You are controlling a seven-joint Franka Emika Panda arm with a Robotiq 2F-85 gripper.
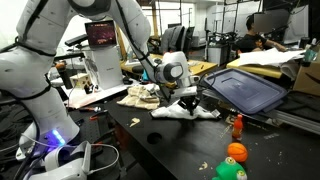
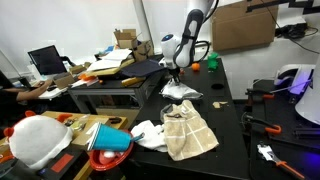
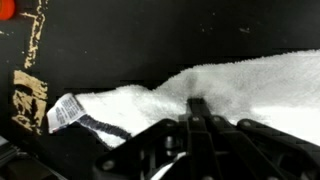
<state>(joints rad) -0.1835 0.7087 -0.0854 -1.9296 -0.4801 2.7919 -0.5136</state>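
Pincer (image 3: 197, 108) pinched shut on the white towel (image 3: 255, 85), which looks soft, light and floppy; a bunched fold probably grips best.

Three cloths: one white towel (image 2: 181, 93), one white rag (image 2: 148, 132), one beige towel (image 2: 190, 135); several tools (image 2: 174, 80).

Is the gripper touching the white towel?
Touching. In the wrist view the gripper has its fingers closed together, and their tips are pinched into a raised fold of the white towel, with no gap showing.
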